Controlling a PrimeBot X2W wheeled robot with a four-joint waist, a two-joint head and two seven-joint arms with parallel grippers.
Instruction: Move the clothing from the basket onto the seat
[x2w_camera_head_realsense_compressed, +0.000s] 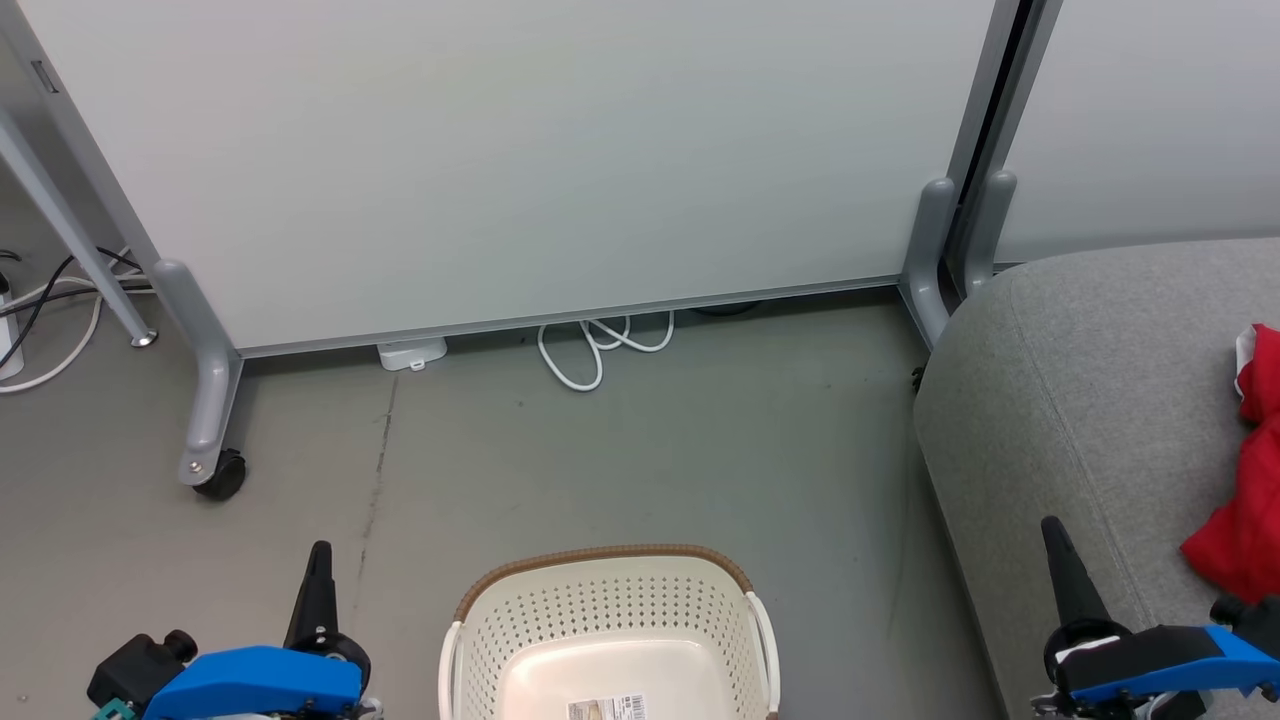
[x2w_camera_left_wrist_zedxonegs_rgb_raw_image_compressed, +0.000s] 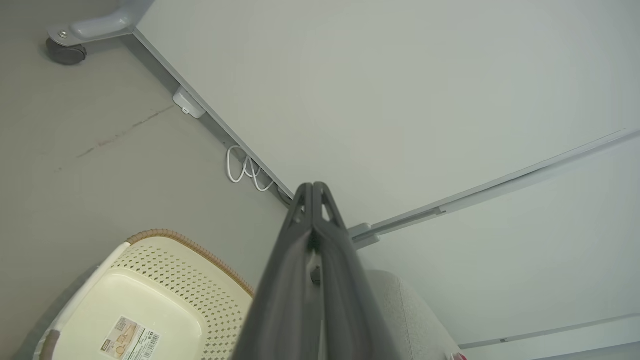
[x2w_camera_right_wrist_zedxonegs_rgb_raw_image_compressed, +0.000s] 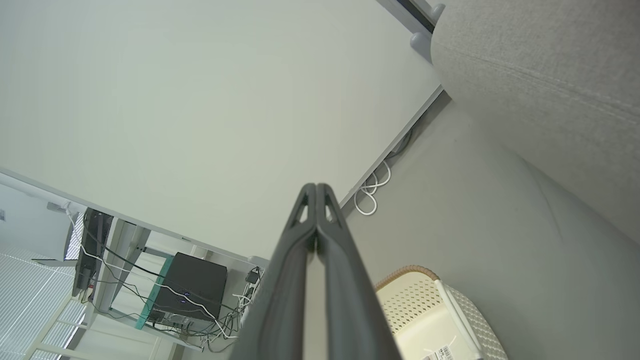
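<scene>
Although the cream-white perforated plastic basket with a brown woven-look rim (x2w_camera_head_realsense_compressed: 610, 553) stands on the grey floor between the two arms, what shows of its interior is bare down to the barcode sticker (x2w_camera_head_realsense_compressed: 606, 708); no fabric is seen in it. The bright red soft clothing (x2w_camera_head_realsense_compressed: 1245, 480) lies bunched on the large grey fabric-upholstered seat (x2w_camera_head_realsense_compressed: 1060, 380), at the right margin of the head view. The frame cuts the heap, so whether it is one garment or two cannot be told.

Left gripper (x2w_camera_head_realsense_compressed: 320, 556): dark fingers pressed together, nothing between them, nearly level beside the basket. Right gripper (x2w_camera_head_realsense_compressed: 1054, 535): likewise closed and empty, over the seat, near the red heap.

Judgement: both arms are parked clear of the basket because the transfer appears complete. The clothing rests well in from the cushion's rounded side, so it is unlikely to slip off.
</scene>
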